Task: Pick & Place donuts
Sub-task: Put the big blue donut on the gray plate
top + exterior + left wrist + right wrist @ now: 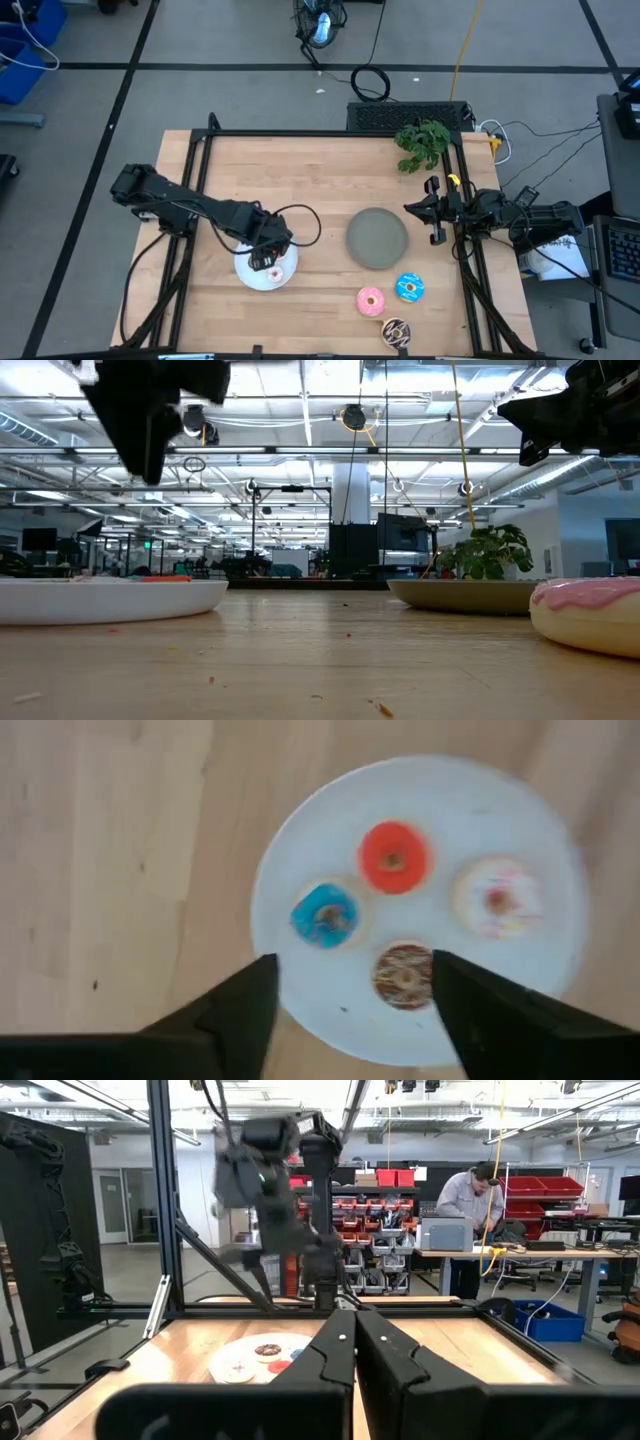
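Hovering open, left hand [350, 985] above white plate [330, 1010]; no readable writing.

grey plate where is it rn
In the high view the grey plate sits right of centre on the table, between the white plate and the parked right gripper, above the pink donut.

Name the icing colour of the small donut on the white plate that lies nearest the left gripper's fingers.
Brown donut with pale streaks, clearest in the left wrist view.

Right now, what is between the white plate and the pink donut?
Only bare wooden table between the round white plate and pink-iced donut, seen from the high view.
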### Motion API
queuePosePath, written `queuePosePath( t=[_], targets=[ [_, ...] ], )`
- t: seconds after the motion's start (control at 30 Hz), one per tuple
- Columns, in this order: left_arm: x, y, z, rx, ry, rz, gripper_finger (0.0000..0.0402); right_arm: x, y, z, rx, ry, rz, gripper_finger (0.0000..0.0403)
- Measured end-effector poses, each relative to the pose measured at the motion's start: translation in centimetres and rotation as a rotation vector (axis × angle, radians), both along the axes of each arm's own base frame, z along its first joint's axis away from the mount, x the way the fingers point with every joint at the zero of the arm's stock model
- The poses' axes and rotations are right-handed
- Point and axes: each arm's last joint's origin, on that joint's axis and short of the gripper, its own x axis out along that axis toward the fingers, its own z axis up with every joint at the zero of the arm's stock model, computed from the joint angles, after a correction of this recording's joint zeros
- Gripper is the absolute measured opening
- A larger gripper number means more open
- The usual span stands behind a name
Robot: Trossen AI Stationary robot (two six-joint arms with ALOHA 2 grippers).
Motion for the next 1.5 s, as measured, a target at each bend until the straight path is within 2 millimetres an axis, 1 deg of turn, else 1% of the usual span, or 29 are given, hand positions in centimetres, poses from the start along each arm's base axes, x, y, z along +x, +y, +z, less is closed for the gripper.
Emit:
queuePosePath(
  t=[0.07, 0.13, 0.23, 0.27, 0.3, 0.33, 0.43, 0.57, 0.63, 0.73, 0.8, 0.9, 1.0, 1.07, 1.13, 1.17, 1.23, 1.3, 1.37, 1.43, 1.5],
  targets=[
    [0.2, -0.8, 1.4, -0.004, -0.032, -0.055, 0.0217, 0.0, 0.0, 0.0, 0.0, 0.0, 0.0, 0.0],
    [0.3, -1.6, 2.7, -0.006, -0.071, -0.108, 0.0167, 0.0, 0.0, 0.0, 0.0, 0.0, 0.0, 0.0],
    [-0.3, -2.6, 5.2, -0.017, -0.146, -0.179, 0.0076, 0.0, 0.0, 0.0, 0.0, 0.002, 0.0, 0.0],
    [-0.7, -2.8, 6.0, -0.012, -0.166, -0.191, 0.0046, 0.0, 0.0, 0.0, 0.0, 0.003, 0.0, 0.0],
    [-1.3, -2.9, 6.9, 0.002, -0.187, -0.196, 0.0024, 0.0, 0.0, 0.0, 0.0, 0.003, 0.0, 0.0],
    [-2.0, -2.9, 7.7, 0.023, -0.215, -0.189, 0.0014, 0.0, 0.0, 0.0, 0.0, 0.003, 0.0, 0.0],
    [-4.4, -2.7, 10.4, 0.11, -0.364, -0.186, 0.0017, 0.0, 0.0, -0.1, 0.0, 0.009, 0.0, 0.0],
    [-7.9, -2.2, 13.3, 0.232, -0.626, -0.191, 0.0006, 0.1, 0.0, -0.1, -0.001, 0.016, 0.0, 0.0],
    [-9.6, -1.4, 14.4, 0.249, -0.755, -0.198, 0.0005, 0.1, 0.0, -0.1, -0.005, 0.016, -0.002, 0.0],
    [-11.3, -0.3, 14.8, 0.278, -0.923, -0.24, 0.0006, 0.1, 0.0, -0.1, -0.012, 0.016, -0.005, 0.0],
    [-12.2, 0.3, 14.5, 0.306, -1.035, -0.301, 0.0004, 0.1, 0.0, -0.1, -0.015, 0.016, -0.006, 0.0],
    [-13.4, 1.4, 13.4, 0.355, -1.227, -0.386, 0.0005, 0.1, 0.0, -0.1, -0.015, 0.016, -0.006, 0.0],
    [-14.4, 2.6, 11.0, 0.372, -1.401, -0.468, 0.0003, 0.1, 0.0, -0.2, -0.015, 0.018, -0.005, 0.0],
    [-14.5, 3.6, 8.9, 0.386, -1.475, -0.449, 0.0004, 0.1, 0.0, -0.1, -0.015, 0.016, -0.005, 0.0],
    [-14.5, 4.6, 6.8, 0.39, -1.493, -0.376, 0.0003, 0.1, 0.0, -0.1, -0.015, 0.011, -0.005, 0.0],
    [-14.6, 5.1, 5.7, 0.375, -1.484, -0.366, 0.0003, 0.1, 0.0, -0.1, -0.015, 0.011, -0.005, 0.0],
    [-14.8, 5.6, 3.9, 0.331, -1.489, -0.405, 0.0003, 0.1, 0.0, -0.1, -0.015, 0.014, -0.005, 0.0],
    [-15.1, 6.0, 2.9, 0.302, -1.545, -0.454, 0.0004, 0.1, 0.0, -0.1, -0.015, 0.016, -0.004, 0.0],
    [-15.3, 6.4, 2.0, 0.305, -1.581, -0.448, 0.0002, 0.1, 0.0, -0.1, -0.015, 0.016, -0.004, 0.0],
    [-15.1, 6.9, 0.8, 0.306, -1.549, -0.399, 0.0003, 0.1, 0.0, -0.1, -0.024, 0.016, -0.005, 0.0],
    [-14.9, 7.2, -1.0, 0.305, -1.477, -0.383, 0.0003, 0.1, 0.0, -0.1, -0.028, 0.016, -0.007, 0.0]
  ],
)
